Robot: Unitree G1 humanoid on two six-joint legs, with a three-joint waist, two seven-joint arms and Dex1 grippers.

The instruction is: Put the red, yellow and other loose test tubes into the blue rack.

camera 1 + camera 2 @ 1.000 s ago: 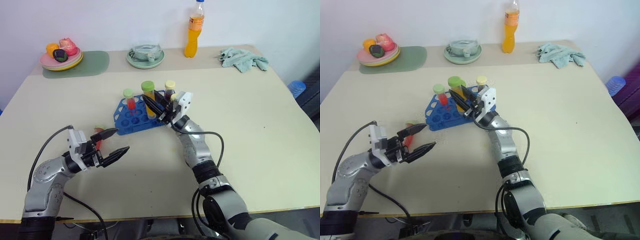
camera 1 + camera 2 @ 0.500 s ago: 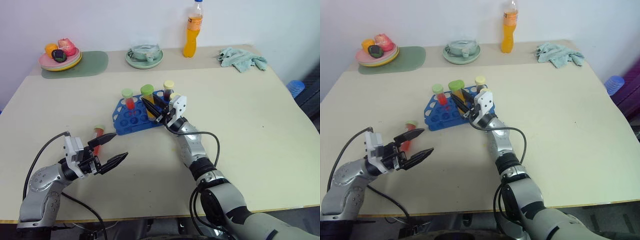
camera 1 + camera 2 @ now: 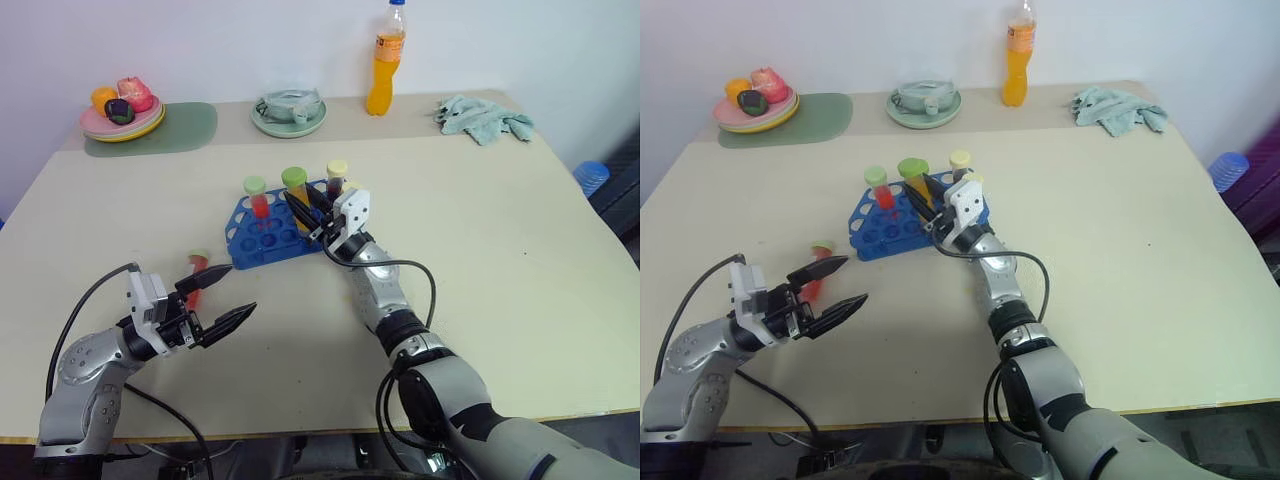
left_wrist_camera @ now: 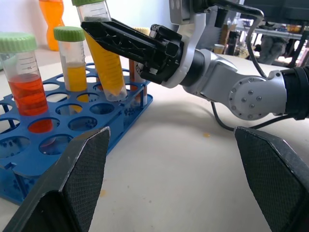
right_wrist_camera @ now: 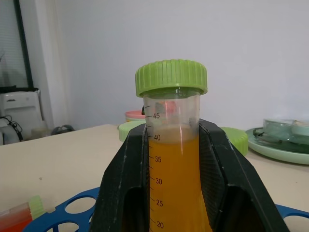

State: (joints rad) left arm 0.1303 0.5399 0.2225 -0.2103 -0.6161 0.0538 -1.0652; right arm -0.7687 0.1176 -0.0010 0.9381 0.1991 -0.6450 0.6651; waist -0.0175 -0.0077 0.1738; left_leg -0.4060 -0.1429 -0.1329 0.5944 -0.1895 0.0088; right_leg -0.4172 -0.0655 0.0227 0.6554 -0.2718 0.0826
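Observation:
The blue rack (image 3: pixel 262 238) stands mid-table. It holds a green-capped red tube (image 3: pixel 257 196) and a yellow-capped dark tube (image 3: pixel 338 177). My right gripper (image 3: pixel 298 202) is shut on a green-capped yellow tube (image 5: pixel 173 145). This tube leans over the rack's right side with its tip (image 4: pixel 113 91) in a hole. A loose red tube (image 3: pixel 197 270) lies on the table left of the rack. My left gripper (image 3: pixel 243 287) stands open just in front of it, holding nothing. The left wrist view shows another green-capped orange-yellow tube (image 4: pixel 73 63) standing in the rack.
Along the far edge of the table are a plate of fruit (image 3: pixel 122 113) on a green mat (image 3: pixel 190 125), a green saucer with a cup (image 3: pixel 290 110), an orange drink bottle (image 3: pixel 388 60) and a crumpled cloth (image 3: pixel 486 118). A blue object (image 3: pixel 593 176) sits beyond the right edge.
My right gripper has sunk a little toward the rack with the yellow tube and turned slightly. The left gripper stays open and about where it was.

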